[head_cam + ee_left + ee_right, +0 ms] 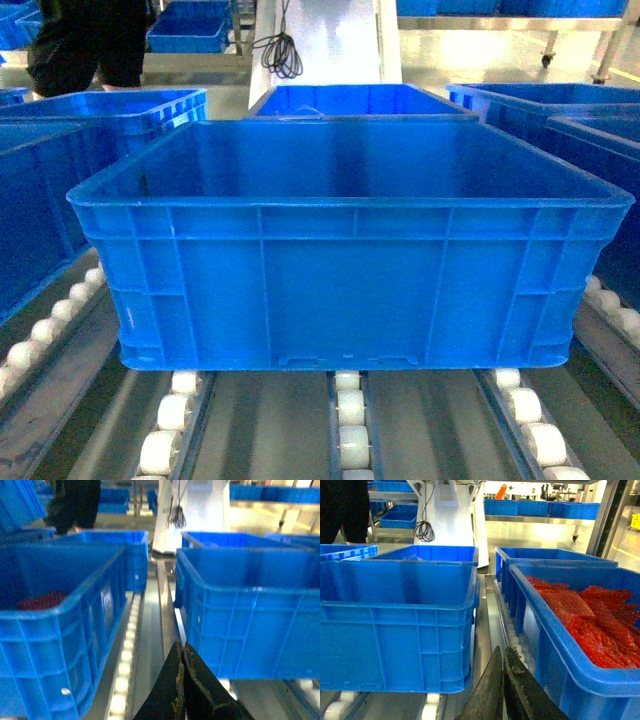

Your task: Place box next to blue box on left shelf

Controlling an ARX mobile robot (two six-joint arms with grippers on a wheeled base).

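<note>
The box (340, 250), a large empty bright blue crate, sits on the grey roller rails of the shelf (350, 420), filling the middle of the head view. The left wrist view has this box (250, 610) on its right, and the right wrist view has the box (395, 625) on its left. Another blue box (40, 190) stands close beside it on the left. My left gripper (181, 647) is shut and empty, low over the gap between the two boxes. My right gripper (502, 651) is shut and empty, low at the box's right side. Neither gripper shows in the head view.
A blue crate of red bags (590, 620) stands right of the box. More blue crates (360, 100) stand behind it. The left blue box (55, 630) holds something red. A person (90, 40) stands at the far left beside a white post with a hanging cable (280, 50).
</note>
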